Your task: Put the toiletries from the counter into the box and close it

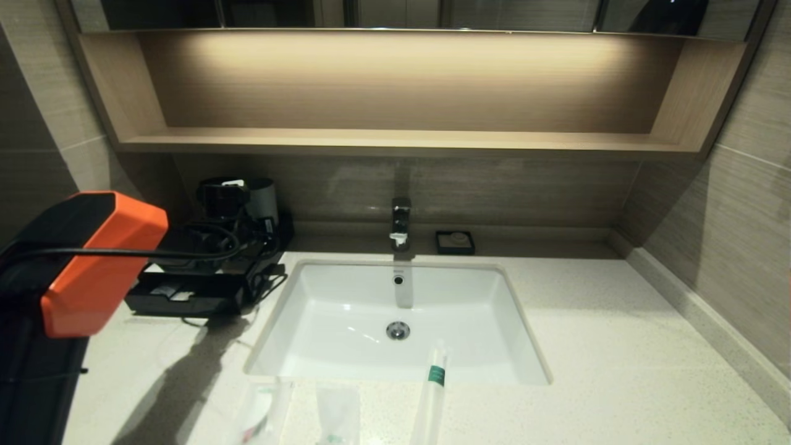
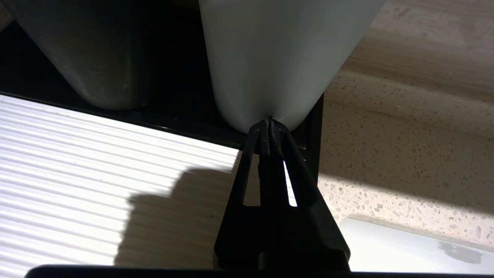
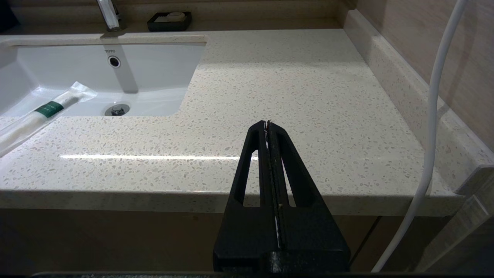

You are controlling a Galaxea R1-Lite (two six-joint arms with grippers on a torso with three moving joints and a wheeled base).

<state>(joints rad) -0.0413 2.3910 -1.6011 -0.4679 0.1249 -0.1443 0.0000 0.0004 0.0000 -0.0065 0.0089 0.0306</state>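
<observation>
The left pincer point(image 2: 270, 129) is hovering over the box point(image 1: 185, 290) at the back left of the worktop point(image 1: 618, 346), its fingers pressed fully together and holding nothing; its tip is sitting right at the base of a pale cup point(image 2: 281, 58) that is standing at the box's rear, beside the ribbed white top panel point(image 2: 96, 162). In the head view the box's drawer is standing pulled out toward the front, with something pale lying inside. The stick pack point(image 1: 432, 389) is lying at the front of the worktop with its long axis running front to back, its far end poking over the rim of the sink point(image 1: 395, 321) and its green band near that end. Two sachets point(image 1: 337, 414) are lying flat just to its left, at the front edge. The right pincer point(image 3: 269, 129) is hanging off the front right edge of the worktop, likewise fully closed and empty, pointing toward the back wall.
</observation>
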